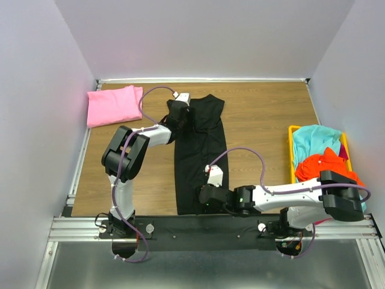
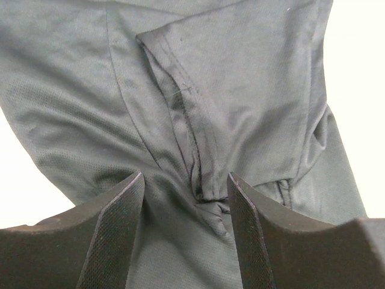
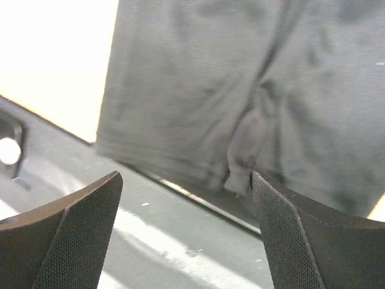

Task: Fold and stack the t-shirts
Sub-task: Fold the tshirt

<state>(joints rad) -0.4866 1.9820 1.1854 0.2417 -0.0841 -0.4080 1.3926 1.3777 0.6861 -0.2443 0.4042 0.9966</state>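
Both long edges of the black cloth t-shirt (image 1: 201, 158), lying mid-table, are bordering wide wooden tabletop (image 1: 264, 120); left gripper (image 2: 185, 174) is hovering parted over its sleeve, right gripper (image 3: 186, 174) gaping at the hem.

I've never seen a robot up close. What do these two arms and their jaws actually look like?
The left arm and right arm both pair white tubular links with chunky black joint housings. A thin purple cable loops along each. The jaws are two flat black wedges with a fine dotted texture.
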